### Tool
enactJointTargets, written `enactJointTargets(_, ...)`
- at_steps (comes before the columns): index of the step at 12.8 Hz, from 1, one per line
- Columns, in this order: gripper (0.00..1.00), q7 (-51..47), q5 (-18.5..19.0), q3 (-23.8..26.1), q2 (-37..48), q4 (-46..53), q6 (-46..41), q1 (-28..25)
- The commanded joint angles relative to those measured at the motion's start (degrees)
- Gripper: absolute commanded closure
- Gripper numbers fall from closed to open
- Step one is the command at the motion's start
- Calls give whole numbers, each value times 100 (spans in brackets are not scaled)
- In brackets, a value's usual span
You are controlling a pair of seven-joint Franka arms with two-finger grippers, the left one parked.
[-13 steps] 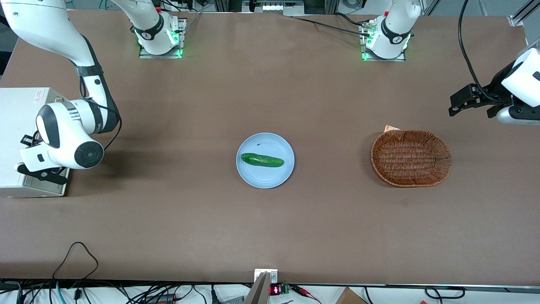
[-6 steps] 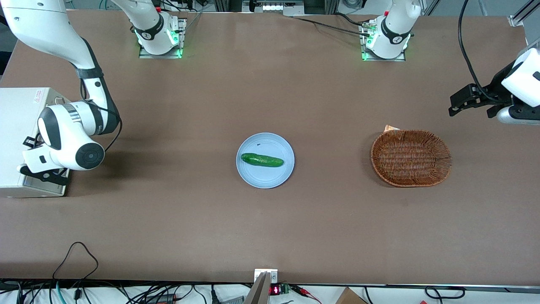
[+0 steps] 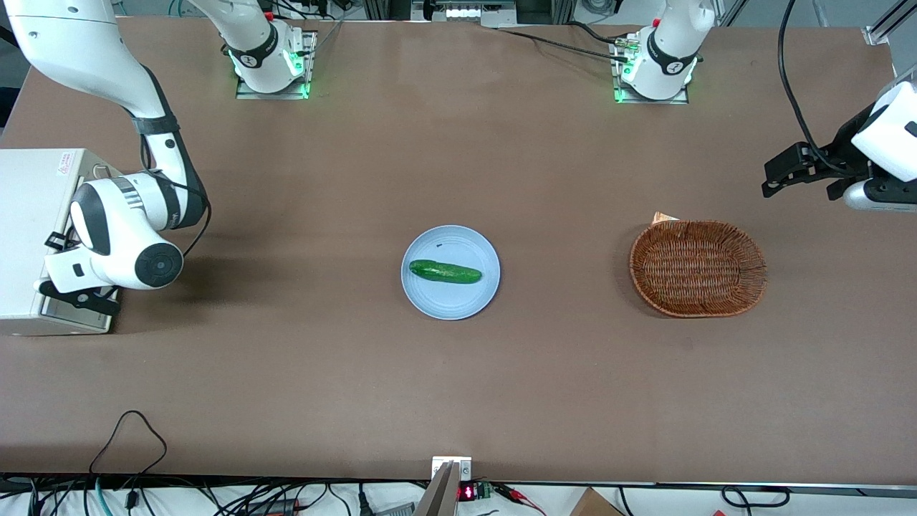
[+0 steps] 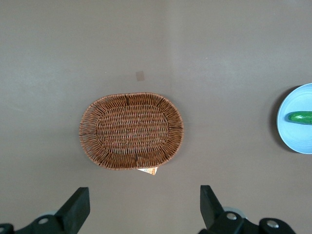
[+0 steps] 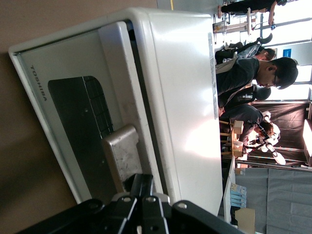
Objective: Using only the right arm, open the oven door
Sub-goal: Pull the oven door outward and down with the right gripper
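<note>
At the working arm's end of the bench point(image 3: 458, 401), our right arm's hand point(image 3: 77, 299) meets the oven door point(image 5: 73, 122) at its handle point(image 5: 121, 155); we cannot tell its grip, so pulling might slip off.

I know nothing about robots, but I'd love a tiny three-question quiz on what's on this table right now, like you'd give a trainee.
1. True or false: the cucumber lies in the wicker basket.
2. Which thing is the gripper closest to?
A. the blue plate
B. the oven door
C. the wicker basket
3. Fill in: the oven stands toward the ______ arm's end of the table.

Key
1. False; it lies on the blue plate.
2. B; the gripper is at the door's silver handle.
3. working
</note>
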State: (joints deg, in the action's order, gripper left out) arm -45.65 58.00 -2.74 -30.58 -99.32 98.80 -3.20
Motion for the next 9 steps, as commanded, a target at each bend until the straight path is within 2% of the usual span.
enactJointTargets(1, 99, -313, -339, 37, -264, 70, 157, -215)
enactJointTargets(9, 99, -331, -693, 46, -510, 176, 254, -374)
